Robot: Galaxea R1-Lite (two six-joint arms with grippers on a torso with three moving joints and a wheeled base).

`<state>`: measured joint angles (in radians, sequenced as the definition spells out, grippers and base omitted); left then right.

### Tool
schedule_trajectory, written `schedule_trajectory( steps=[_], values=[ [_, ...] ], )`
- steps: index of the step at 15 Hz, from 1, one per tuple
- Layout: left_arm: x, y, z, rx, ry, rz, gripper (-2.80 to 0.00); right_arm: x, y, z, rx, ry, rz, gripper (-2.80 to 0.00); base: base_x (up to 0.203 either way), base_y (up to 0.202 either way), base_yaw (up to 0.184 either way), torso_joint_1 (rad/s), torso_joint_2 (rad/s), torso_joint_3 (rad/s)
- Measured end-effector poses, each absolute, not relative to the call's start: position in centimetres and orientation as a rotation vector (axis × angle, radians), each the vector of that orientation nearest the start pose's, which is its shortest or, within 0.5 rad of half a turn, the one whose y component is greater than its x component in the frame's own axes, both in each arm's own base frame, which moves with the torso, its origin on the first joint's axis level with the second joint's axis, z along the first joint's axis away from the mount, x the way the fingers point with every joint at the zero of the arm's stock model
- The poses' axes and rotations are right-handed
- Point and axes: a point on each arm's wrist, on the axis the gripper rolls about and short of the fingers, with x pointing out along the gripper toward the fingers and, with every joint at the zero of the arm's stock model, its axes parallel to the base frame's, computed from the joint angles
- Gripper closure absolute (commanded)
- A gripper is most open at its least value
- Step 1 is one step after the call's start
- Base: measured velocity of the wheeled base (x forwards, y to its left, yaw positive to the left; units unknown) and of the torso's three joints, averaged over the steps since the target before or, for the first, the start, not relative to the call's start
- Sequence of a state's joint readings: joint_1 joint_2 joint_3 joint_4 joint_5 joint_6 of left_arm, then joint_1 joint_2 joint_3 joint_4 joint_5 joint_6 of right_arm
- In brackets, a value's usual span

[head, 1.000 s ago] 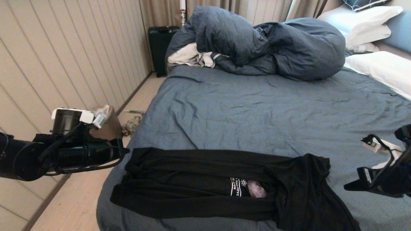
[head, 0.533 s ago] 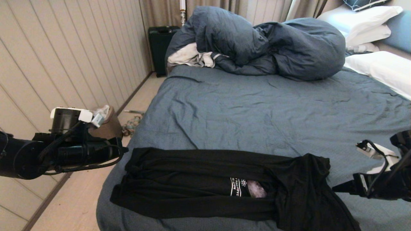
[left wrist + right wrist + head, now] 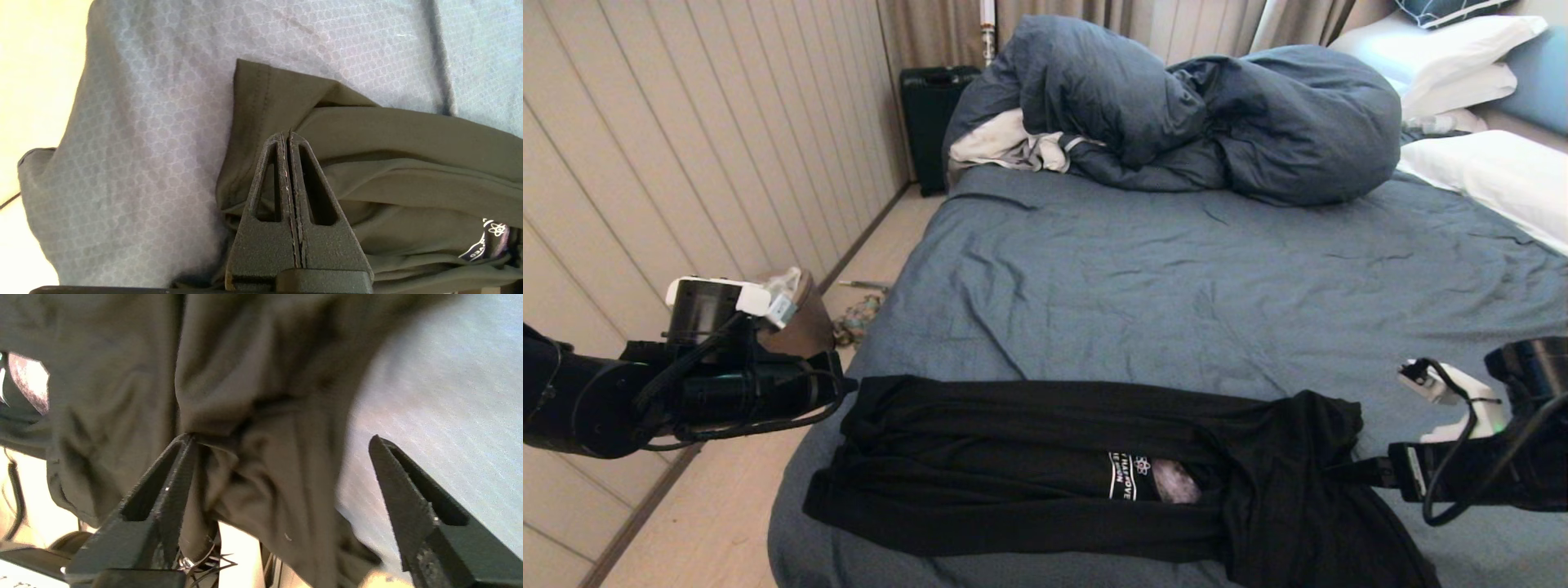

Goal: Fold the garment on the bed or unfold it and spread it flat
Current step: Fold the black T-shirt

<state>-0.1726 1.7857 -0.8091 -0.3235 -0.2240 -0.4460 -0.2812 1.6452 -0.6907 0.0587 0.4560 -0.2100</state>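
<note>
Reaching in from the side with jaws now spread wide, the right gripper (image 3: pixel 1343 472) meets the bunched end of the shirt (image 3: pixel 1045 469) lying along the bed's (image 3: pixel 1176 286) near edge, thin limp cloth best pinched at a fold, while the left gripper (image 3: pixel 837 384), pressed together, hangs by its other end.

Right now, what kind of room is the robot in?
Most likely a bedroom. There is a wide bed with a blue sheet, a puffy duvet bunched up at the far side, and white pillows at the right.
</note>
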Motion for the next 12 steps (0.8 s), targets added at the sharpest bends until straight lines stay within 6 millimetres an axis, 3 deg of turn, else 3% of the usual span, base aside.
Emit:
schedule_trajectory(
  steps=[7, 12],
  values=[
    [30.1, -5.7, 12.8, -0.441, 0.730, -0.226, 0.00, 24.0, -3.8, 9.8, 0.157, 0.988, 0.334, -2.80, 0.000, 0.000, 0.000, 0.000, 0.00, 0.000],
    [30.0, -5.7, 12.7, -0.441, 0.733, -0.225, 0.00, 25.2, -4.1, 9.0, 0.122, 0.948, 0.300, -2.80, 0.000, 0.000, 0.000, 0.000, 0.00, 0.000]
  ],
)
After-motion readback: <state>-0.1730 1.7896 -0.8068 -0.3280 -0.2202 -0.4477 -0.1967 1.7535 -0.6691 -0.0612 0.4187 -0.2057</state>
